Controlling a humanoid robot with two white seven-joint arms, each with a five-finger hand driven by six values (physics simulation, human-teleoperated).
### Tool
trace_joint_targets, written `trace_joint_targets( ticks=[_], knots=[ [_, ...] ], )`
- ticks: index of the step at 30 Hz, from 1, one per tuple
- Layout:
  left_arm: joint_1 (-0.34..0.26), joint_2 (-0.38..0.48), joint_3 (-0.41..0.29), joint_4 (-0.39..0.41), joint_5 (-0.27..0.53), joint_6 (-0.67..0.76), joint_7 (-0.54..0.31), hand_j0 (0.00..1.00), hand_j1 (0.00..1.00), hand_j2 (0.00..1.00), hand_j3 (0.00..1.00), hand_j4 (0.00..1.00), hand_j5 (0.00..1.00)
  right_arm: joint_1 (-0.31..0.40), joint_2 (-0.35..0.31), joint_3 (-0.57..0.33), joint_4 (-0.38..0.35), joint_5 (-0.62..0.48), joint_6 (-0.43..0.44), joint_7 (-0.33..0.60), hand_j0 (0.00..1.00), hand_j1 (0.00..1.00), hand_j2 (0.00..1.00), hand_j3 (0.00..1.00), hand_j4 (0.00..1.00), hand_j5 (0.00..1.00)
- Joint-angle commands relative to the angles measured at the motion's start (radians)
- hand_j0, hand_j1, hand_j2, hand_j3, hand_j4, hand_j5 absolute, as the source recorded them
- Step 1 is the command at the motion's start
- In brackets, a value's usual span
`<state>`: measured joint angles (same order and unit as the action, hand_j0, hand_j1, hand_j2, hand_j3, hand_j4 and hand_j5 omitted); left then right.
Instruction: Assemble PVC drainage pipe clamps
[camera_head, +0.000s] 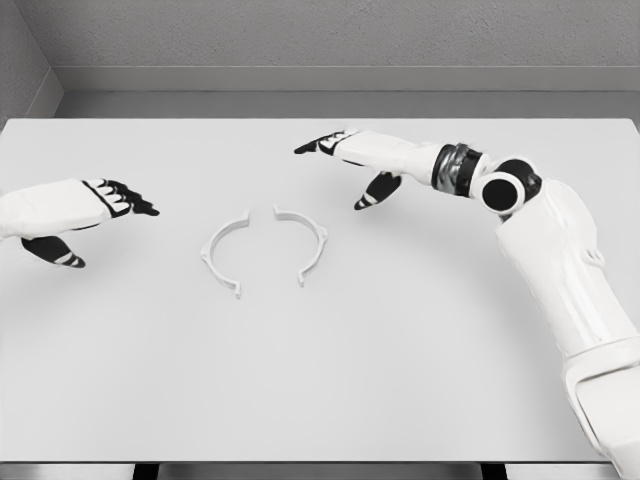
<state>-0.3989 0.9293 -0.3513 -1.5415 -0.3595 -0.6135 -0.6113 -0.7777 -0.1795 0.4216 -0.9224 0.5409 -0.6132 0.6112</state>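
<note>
Left hand (75, 212) sits at the left edge, hovering low over the table (400, 380) with fingers stretched out and the thumb hanging below — holding nothing. Just right of it, mid-table, are the two white clamp halves: the left half (224, 249) and the right half (306, 240), curved toward each other like brackets, tips near but not touching. Further back, the right hand (352, 160) reaches in from the right, also spread open and empty, beyond the right half.

My worry: these halves look thin and light, so a fingertip coming in flat could just skid one across the table instead of pinching it — then the ends won't line up.
</note>
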Motion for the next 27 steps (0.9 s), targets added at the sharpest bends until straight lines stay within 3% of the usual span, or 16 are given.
trace_joint_targets(
  ticks=[1,6,27],
  knots=[
    [0.002,-0.04,-0.003,-0.074,0.005,0.003,0.0,1.0,1.0,1.0,1.0,1.0,1.0,0.0,0.041,0.003,0.068,0.03,0.002,0.0,1.0,1.0,1.0,1.0,1.0,1.0],
    [-0.014,-0.058,0.041,-0.075,0.007,0.003,0.0,1.0,1.0,1.0,1.0,1.0,1.0,0.008,0.054,0.025,0.069,0.033,0.002,0.0,1.0,1.0,1.0,1.0,1.0,1.0],
    [-0.021,-0.081,0.061,-0.054,0.01,0.003,0.0,1.0,1.0,1.0,1.0,1.0,1.0,-0.002,0.089,0.082,0.065,0.033,0.002,0.0,1.0,1.0,1.0,1.0,1.0,1.0]
  ],
)
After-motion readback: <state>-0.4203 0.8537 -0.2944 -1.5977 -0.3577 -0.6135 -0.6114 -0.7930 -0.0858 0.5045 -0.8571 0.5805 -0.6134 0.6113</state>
